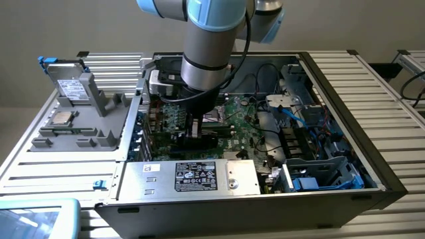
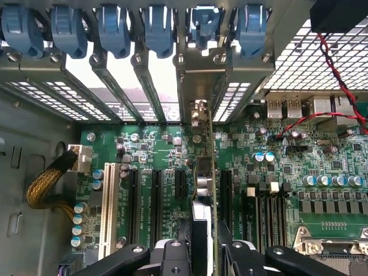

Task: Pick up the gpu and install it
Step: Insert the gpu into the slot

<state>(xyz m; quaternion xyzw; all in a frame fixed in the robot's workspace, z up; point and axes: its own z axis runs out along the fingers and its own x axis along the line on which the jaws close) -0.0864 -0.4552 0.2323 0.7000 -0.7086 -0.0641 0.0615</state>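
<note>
Nearest us, our claw is clamped on the gpu, held edge-on over the motherboard inside the computer case. Pickup is done; we think the card sits at its slot, though full seating is unclear.

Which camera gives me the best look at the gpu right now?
The wrist view: the gpu stands edge-on between the gripper fingers, above the motherboard slots. In the exterior view the arm hides most of it.
</note>
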